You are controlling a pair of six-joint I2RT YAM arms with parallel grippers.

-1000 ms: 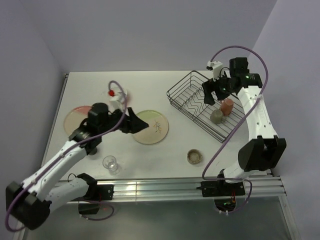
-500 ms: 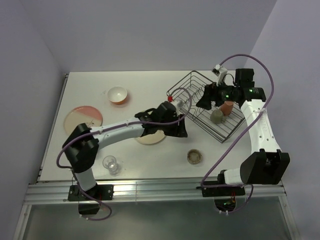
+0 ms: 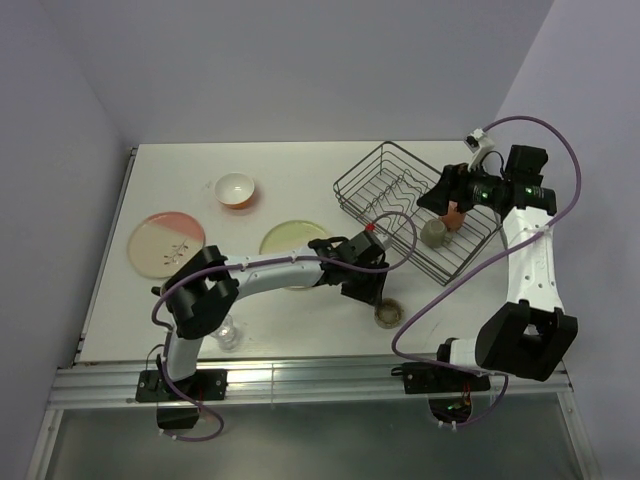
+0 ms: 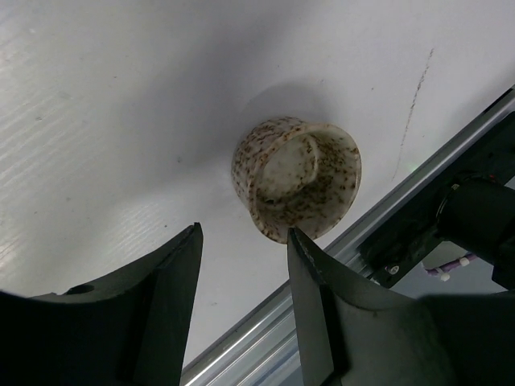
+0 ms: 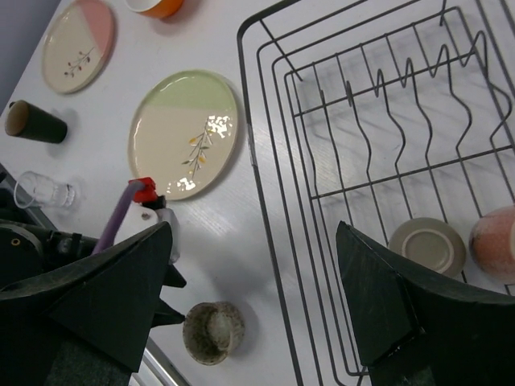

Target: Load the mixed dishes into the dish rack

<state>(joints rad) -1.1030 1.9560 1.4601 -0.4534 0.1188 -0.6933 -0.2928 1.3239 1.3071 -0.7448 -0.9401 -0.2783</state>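
The small speckled bowl (image 3: 388, 313) stands upright near the table's front edge. My left gripper (image 3: 372, 293) is open just left of it. In the left wrist view the bowl (image 4: 298, 177) sits just beyond the open gripper (image 4: 241, 241), with the right fingertip close to its rim. My right gripper (image 3: 441, 196) is open and empty above the dish rack (image 3: 385, 190). The rack holds a pink cup (image 3: 454, 213) and a grey-green cup (image 3: 433, 232). The cream-green plate (image 3: 290, 236), the pink-cream plate (image 3: 166, 240), the orange bowl (image 3: 236, 189) and the clear glass (image 3: 222, 330) are on the table.
The right wrist view shows a brown cup (image 5: 32, 122) standing beside the glass (image 5: 44, 191), and the rack's wavy dividers (image 5: 402, 88). My left arm (image 3: 270, 270) stretches across the green plate's front edge. A metal rail (image 3: 300, 375) runs along the table's near edge.
My left arm has swung right from the green plate to the speckled bowl, its gripper open. My right gripper has stayed in nearly the same place over the rack.
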